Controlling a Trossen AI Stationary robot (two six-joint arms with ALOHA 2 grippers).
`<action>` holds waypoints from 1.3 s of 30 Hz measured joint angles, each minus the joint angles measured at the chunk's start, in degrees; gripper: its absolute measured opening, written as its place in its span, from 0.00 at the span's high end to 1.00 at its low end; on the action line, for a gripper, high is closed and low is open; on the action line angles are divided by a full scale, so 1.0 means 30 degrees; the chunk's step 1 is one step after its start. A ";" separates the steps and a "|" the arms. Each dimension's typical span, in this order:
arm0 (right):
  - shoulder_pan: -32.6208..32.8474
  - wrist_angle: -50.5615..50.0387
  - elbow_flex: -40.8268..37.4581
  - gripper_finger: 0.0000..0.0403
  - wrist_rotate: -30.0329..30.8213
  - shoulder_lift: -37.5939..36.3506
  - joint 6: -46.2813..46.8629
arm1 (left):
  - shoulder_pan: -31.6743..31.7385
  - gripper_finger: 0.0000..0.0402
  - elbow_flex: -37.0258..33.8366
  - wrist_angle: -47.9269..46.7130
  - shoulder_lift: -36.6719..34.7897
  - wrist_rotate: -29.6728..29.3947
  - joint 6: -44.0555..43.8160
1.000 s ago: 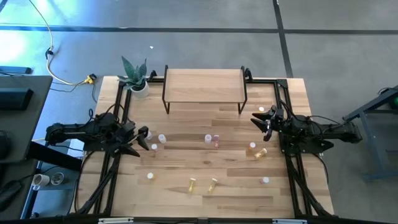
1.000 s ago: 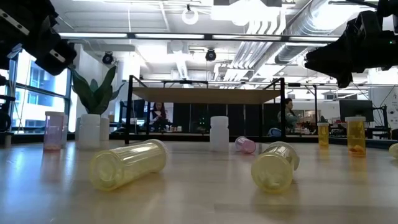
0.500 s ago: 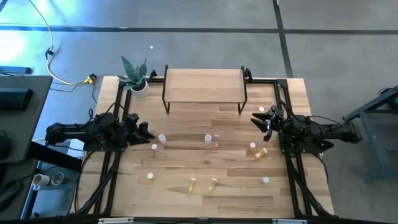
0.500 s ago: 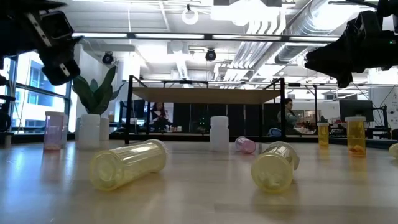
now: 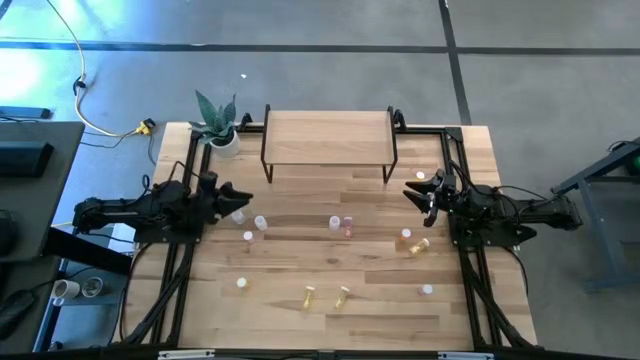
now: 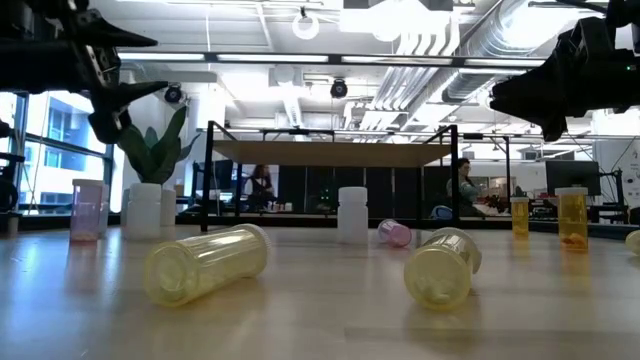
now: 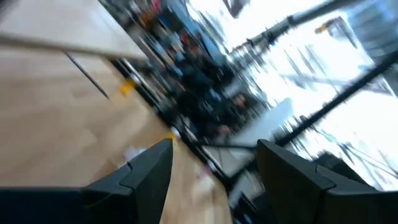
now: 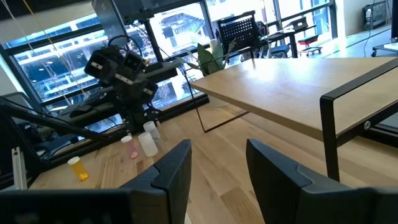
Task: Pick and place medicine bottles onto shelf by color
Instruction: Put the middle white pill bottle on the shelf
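Left gripper (image 5: 240,193) hangs over the table's (image 5: 380,305) left side with its fingers (image 7: 146,171) spread wide and holding nothing; a white bottle (image 5: 238,216) and a pink bottle (image 5: 260,222) stand just on its near side, apart from it. Right gripper (image 5: 412,191) waits over the right side, fingers (image 8: 177,171) likewise parted and empty, with a small white-capped orange bottle (image 5: 421,176) just beyond it and an orange and a yellow bottle nearer.

Closest to the near edge lie two pale yellow bottles (image 5: 326,296) on their sides, with a white-capped bottle on either flank. At mid-table a white bottle (image 5: 334,223) and a pink bottle (image 5: 348,226) sit together.

From table height, the yellow bottles (image 6: 205,263) show lying with their ends toward the camera, and the orange ones (image 6: 573,219) show standing upright, which the overhead picture does not make plain. The overhead and right wrist pictures show the shelf's (image 5: 328,137) top, which is bare. It stands at the far edge, with a potted plant (image 5: 219,124) to its left.
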 joint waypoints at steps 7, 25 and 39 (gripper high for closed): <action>0.0000 0.0000 0.0000 0.64 0.0000 0.0000 -0.0003 | 0.0001 0.45 0.0006 0.3224 0.0000 -0.0991 0.1415; 0.0000 0.0000 0.0000 0.64 0.0000 -0.0004 -0.0004 | -0.0007 0.38 0.5372 -0.2607 0.4430 0.0824 0.8974; 0.0000 0.0000 0.0000 0.64 0.0000 0.0000 0.0000 | -0.0007 0.38 0.9992 -1.1441 1.1129 0.0614 1.3517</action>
